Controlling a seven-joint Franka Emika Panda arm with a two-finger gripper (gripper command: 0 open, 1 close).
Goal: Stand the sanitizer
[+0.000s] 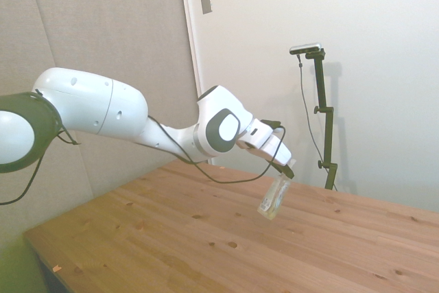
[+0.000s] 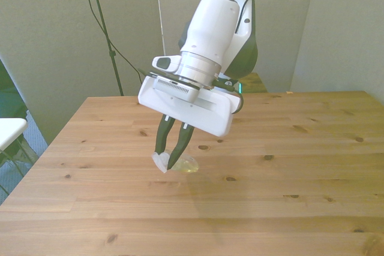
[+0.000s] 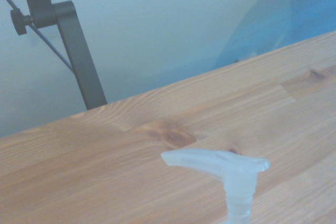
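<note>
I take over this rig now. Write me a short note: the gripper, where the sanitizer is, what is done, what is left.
Gripper: shut on the sanitizer, gripping near its pump end.
Sanitizer: held in the air above the wooden table, tilted, base pointing down toward the tabletop. In the side view it does not touch the wood. The wrist view shows its white pump nozzle.
Done: bottle picked up.
Left: lower it, set it upright on its base, open the gripper, and probably check that it stands alone.
</note>
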